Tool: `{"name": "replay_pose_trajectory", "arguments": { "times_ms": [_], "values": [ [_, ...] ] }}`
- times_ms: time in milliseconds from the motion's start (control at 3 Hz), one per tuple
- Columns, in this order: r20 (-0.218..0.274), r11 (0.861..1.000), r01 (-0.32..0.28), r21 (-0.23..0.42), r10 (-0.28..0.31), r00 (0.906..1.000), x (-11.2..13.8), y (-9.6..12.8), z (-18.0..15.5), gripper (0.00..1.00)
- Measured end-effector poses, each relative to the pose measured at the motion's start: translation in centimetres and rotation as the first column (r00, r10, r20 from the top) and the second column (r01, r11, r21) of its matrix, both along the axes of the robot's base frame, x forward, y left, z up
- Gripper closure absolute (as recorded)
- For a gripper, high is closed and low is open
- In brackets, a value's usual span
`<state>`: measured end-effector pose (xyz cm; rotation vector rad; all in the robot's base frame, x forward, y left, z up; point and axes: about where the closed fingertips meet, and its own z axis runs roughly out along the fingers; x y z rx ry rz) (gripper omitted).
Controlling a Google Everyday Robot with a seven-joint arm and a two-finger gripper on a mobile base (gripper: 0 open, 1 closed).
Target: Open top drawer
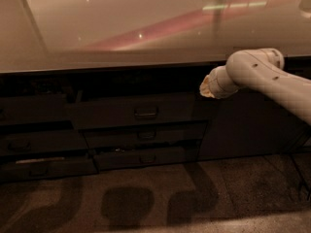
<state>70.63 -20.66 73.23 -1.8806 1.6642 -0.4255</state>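
Task barely begun. Top drawer (pixel 112 113) sits under table (pixel 121 33) edge, middle of cabinet bank, front looking about flush, possibly ajar; dim view. Small rectangular pull handle (pixel 146 112) untouched. Pincer (pixel 208 87) hangs right of drawer, at height of its upper edge, apart from handle; whether wide or narrow, cannot tell. Left: reach handle, grip, pull.

Drawer front: dark, flat, matte. Table: pale, glossy, reflecting streaks. Arm (pixel 262 74): smooth cream plastic, rounded. Floor (pixel 146 198): speckled, shadowed.
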Motion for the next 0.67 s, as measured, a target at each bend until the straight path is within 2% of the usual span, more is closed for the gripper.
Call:
{"name": "replay_pose_trajectory", "arguments": {
  "times_ms": [333, 667],
  "values": [
    [-0.070, 0.998, 0.056, -0.010, -0.057, 0.9959, 1.86, -1.83, -2.54, 1.00],
    [-0.070, 0.998, 0.056, -0.010, -0.057, 0.9959, 1.86, -1.82, -2.54, 1.00]
  ]
}}
